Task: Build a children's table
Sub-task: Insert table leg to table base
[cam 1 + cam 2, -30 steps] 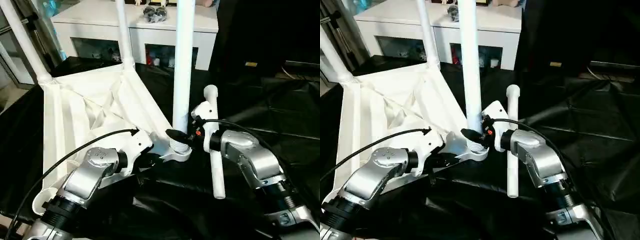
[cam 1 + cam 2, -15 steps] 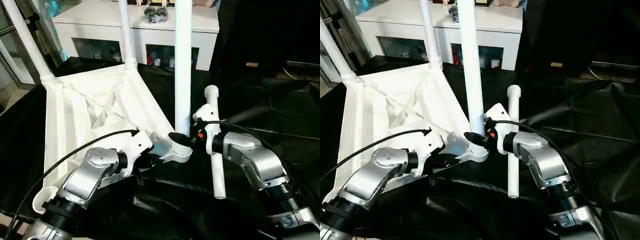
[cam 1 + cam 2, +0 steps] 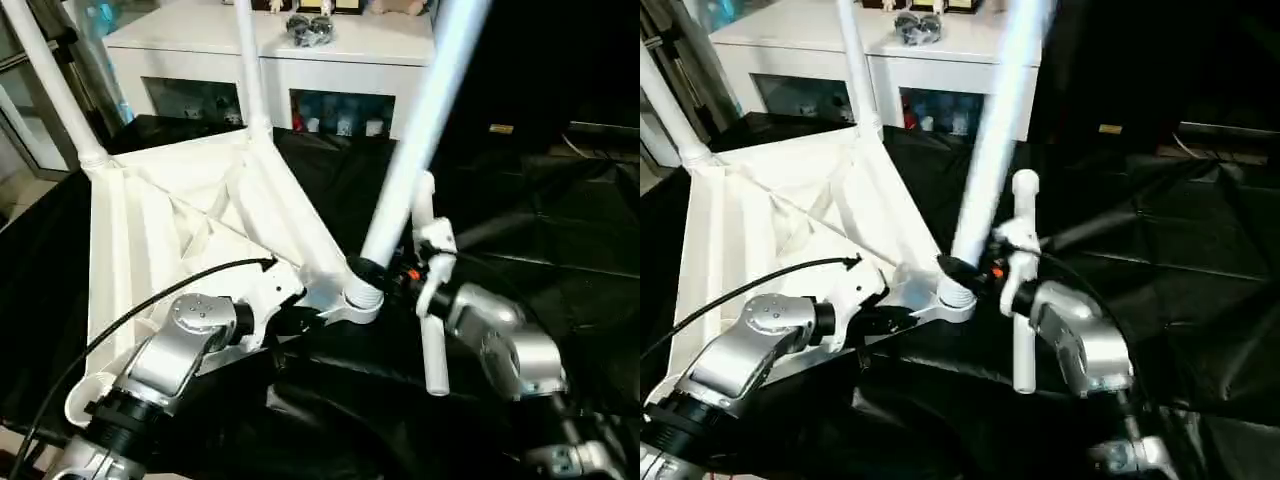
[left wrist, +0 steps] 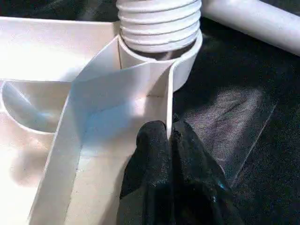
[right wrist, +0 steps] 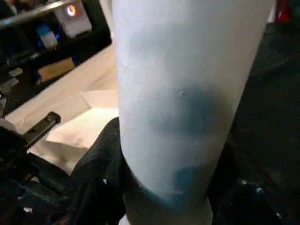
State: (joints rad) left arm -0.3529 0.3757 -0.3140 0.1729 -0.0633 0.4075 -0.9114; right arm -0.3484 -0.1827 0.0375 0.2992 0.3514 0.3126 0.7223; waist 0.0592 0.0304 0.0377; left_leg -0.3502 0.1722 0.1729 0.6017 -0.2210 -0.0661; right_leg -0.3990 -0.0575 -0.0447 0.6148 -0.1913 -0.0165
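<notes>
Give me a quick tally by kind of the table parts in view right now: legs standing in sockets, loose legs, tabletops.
Legs standing in corner sockets: 3 (far left, back, near one tilted)
Loose legs on the black cloth: 1
Tabletops, underside up: 1
Total: 5 parts

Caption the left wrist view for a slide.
Left gripper pinching the white plastic tabletop's thin rim beside the round corner socket holding a threaded white leg end.
</notes>
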